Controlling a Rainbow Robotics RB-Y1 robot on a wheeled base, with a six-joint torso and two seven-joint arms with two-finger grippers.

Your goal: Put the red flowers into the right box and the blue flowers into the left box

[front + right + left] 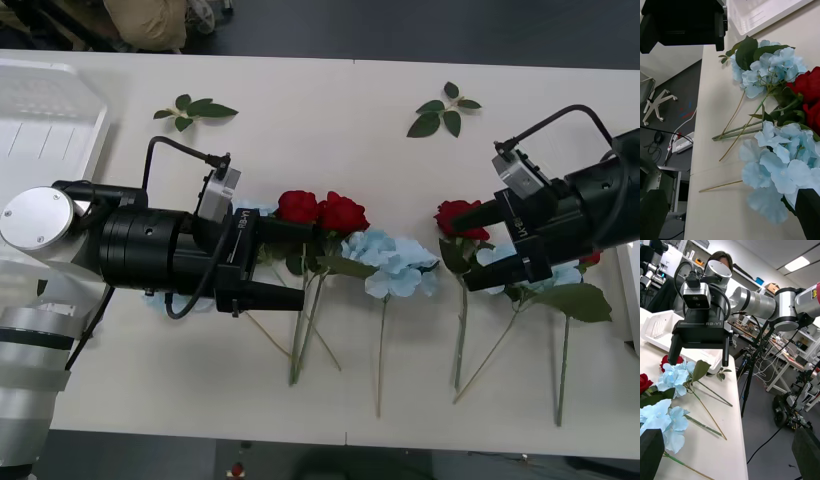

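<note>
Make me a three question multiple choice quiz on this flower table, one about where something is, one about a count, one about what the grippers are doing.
1. Where is the left box?
A. far left end of the table
B. middle of the table
C. under the flowers

2. How many flowerless leaf sprigs lie beyond the flowers?
A. none
B. two
C. five

3. What do the grippers hold?
A. each a red flower
B. one a blue flower
C. nothing

Answers:
1 A, the ridged tray sits at the table's far left.
2 B, one sprig and another.
3 C, the left gripper and right gripper are open, hovering over the flowers.
</note>
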